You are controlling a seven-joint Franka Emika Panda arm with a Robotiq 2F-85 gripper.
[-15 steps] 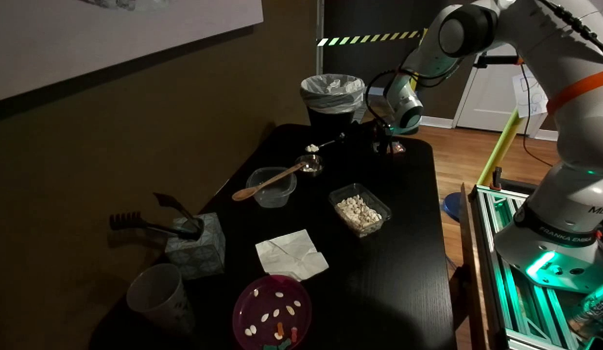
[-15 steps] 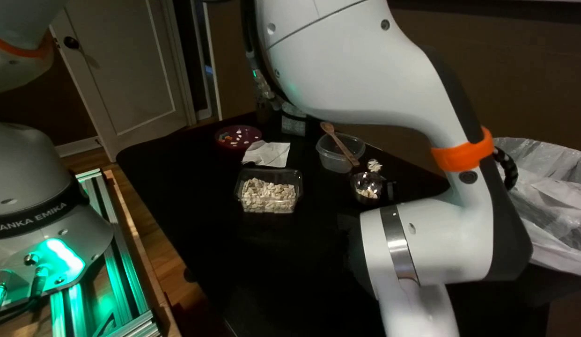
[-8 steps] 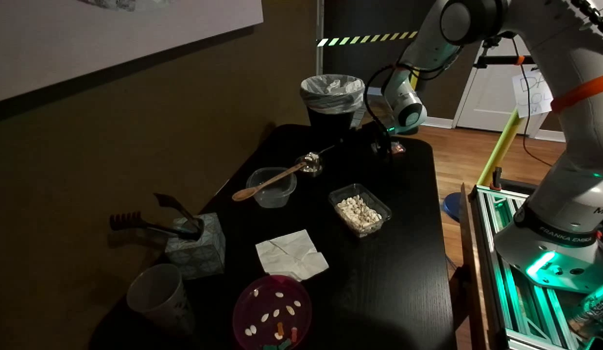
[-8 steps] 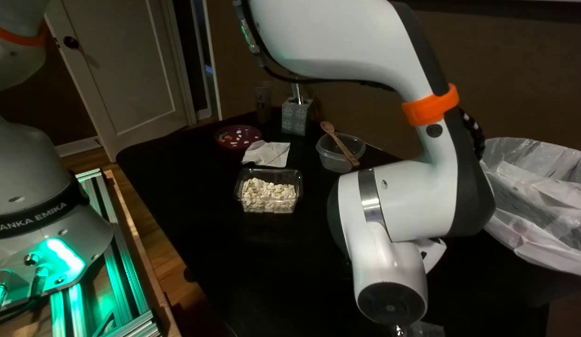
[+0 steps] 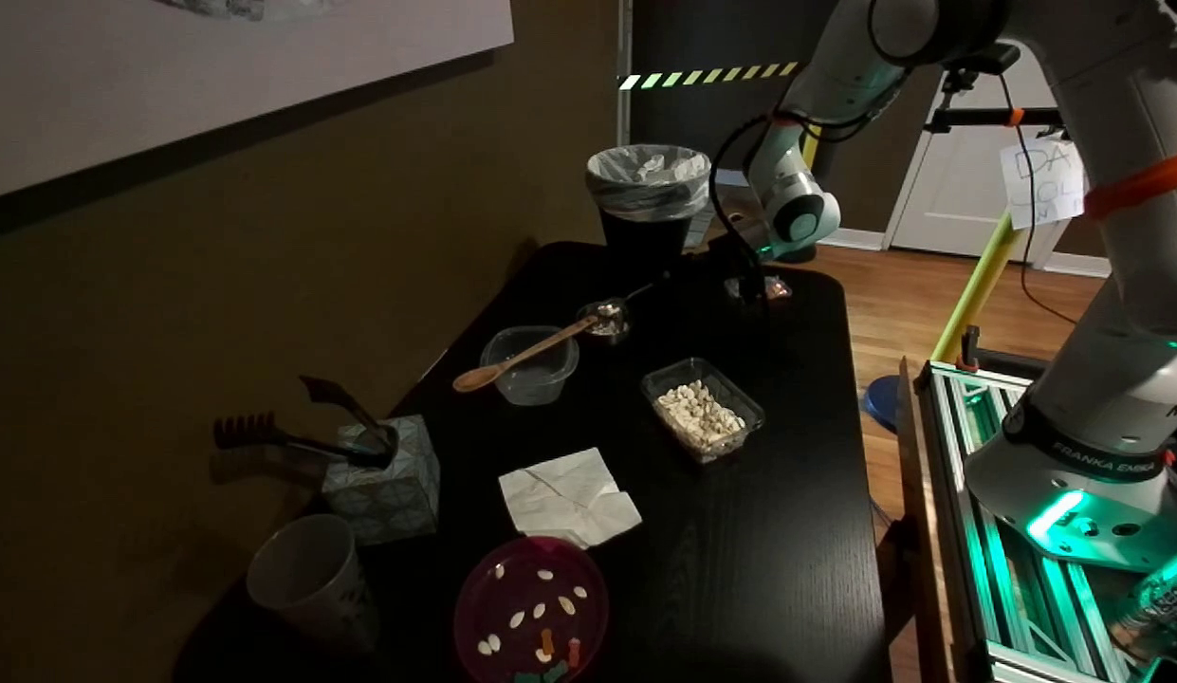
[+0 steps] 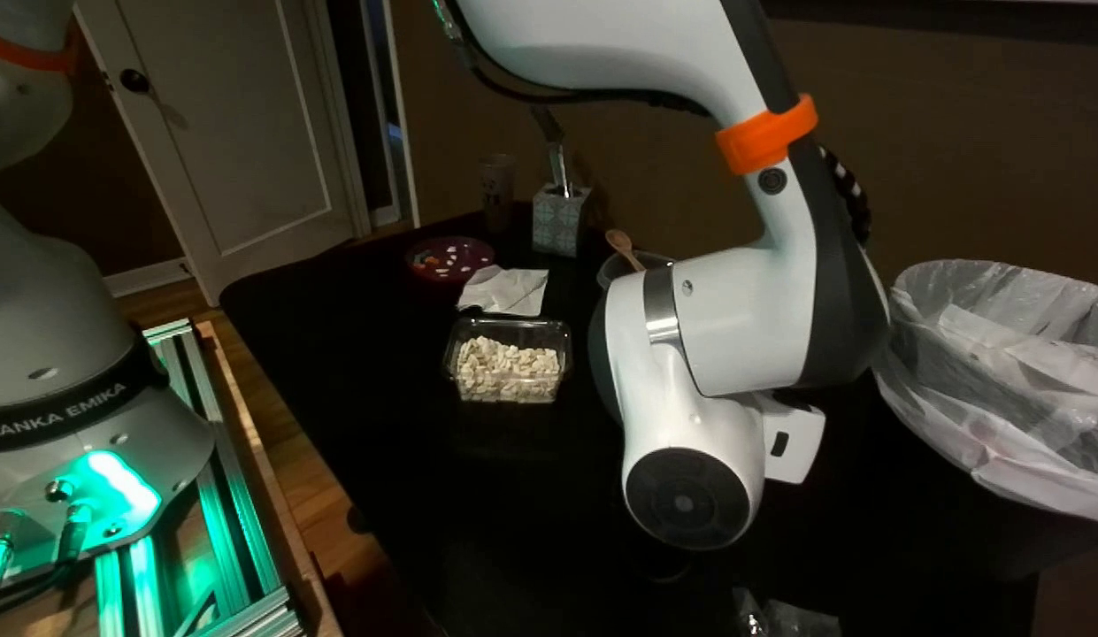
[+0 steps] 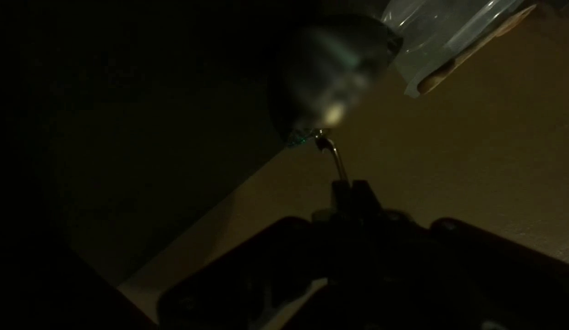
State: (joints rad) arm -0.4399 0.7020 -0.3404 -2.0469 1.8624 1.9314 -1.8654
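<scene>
My gripper (image 7: pixel 351 185) is shut on the thin handle of a metal spoon (image 7: pixel 339 162); in an exterior view the dark gripper (image 5: pixel 676 273) is at the table's far end. The spoon (image 5: pixel 642 288) reaches down to a small metal bowl (image 5: pixel 609 334) holding pale pieces. The spoon's head is at the bowl's mouth, hard to tell from the contents. In the wrist view the bowl (image 7: pixel 330 59) is dark and blurred. The arm hides the gripper, spoon and bowl in an exterior view. A clear container of pale pieces (image 5: pixel 699 415) stands nearer the robot base.
A plastic tub (image 5: pixel 539 372) with a wooden spoon (image 5: pixel 522 357) across it stands beside the bowl. A lined bin (image 5: pixel 649 185) is behind. A napkin (image 5: pixel 569 498), purple plate (image 5: pixel 531 607), tissue box with utensils (image 5: pixel 384 489) and cup (image 5: pixel 313 579) lie along the table.
The spoon's head, carrying a white heap above the bowl, has come down to the bowl and the heap no longer shows on it. In an exterior view the arm has moved up and left, hiding the bowl.
</scene>
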